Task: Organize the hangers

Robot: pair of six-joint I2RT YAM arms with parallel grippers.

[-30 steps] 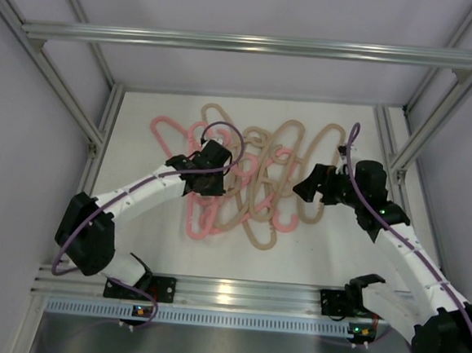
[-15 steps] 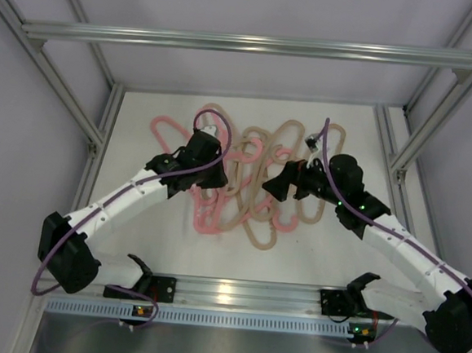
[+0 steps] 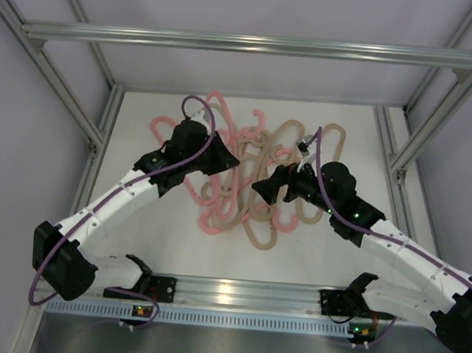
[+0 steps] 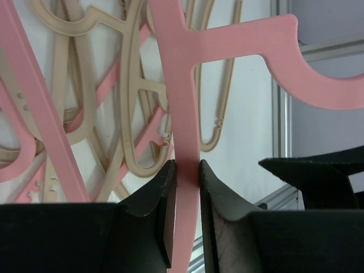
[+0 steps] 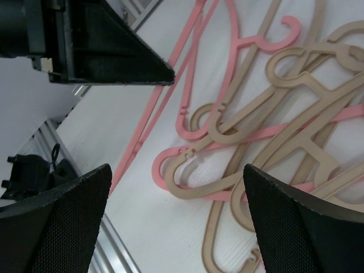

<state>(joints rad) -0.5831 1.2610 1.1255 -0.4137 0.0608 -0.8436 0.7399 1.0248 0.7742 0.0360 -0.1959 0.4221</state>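
Observation:
A tangled pile of pink and beige hangers (image 3: pixel 254 206) lies on the white table; it also shows in the right wrist view (image 5: pixel 267 131). My left gripper (image 3: pixel 222 161) is shut on the straight stem of a pink hanger (image 3: pixel 222 118) and holds it raised over the pile's left part. In the left wrist view the jaws pinch that pink hanger (image 4: pixel 185 114) at the left gripper (image 4: pixel 186 173), with its hook curving right. My right gripper (image 3: pixel 260 186) is open and empty above the middle of the pile, and in the right wrist view the right gripper (image 5: pixel 179 222) is wide apart above beige and pink loops.
A silver metal bar (image 3: pixel 246 43) runs across the top of the frame, above the table's back. Aluminium posts (image 3: pixel 100 133) stand at the table's left and right sides. The two grippers are close together; my left gripper shows in the right wrist view (image 5: pixel 91 45).
My left gripper has moved back and up, lifting the pink hanger out of the pile. My right gripper has moved left over the pile's middle, still open.

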